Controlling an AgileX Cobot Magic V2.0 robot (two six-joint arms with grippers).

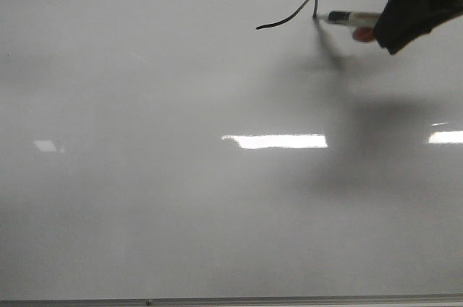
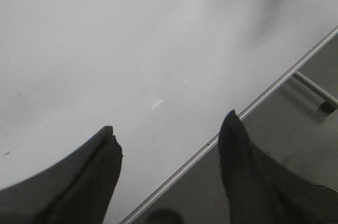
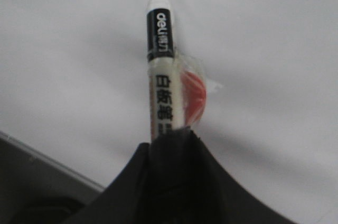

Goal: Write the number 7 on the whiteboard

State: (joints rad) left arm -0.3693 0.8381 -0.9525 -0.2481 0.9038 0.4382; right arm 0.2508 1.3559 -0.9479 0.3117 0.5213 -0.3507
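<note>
Front view: right claw [image 1: 387, 21] grips marker [image 1: 352, 17], tip touching whiteboard [image 1: 145, 198]; left wrist view: claw [image 2: 169, 145] gapes empty.

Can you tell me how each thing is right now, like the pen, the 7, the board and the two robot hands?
Marker: uncapped, gripped by the right hand, tip on the board.
Number 7: only started; wavy top bar drawn, barely any stem.
Whiteboard: standing upright, blank apart from that stroke.
Right hand: shut on the marker.
Left hand: open, holding nothing, near the board's edge.
</note>
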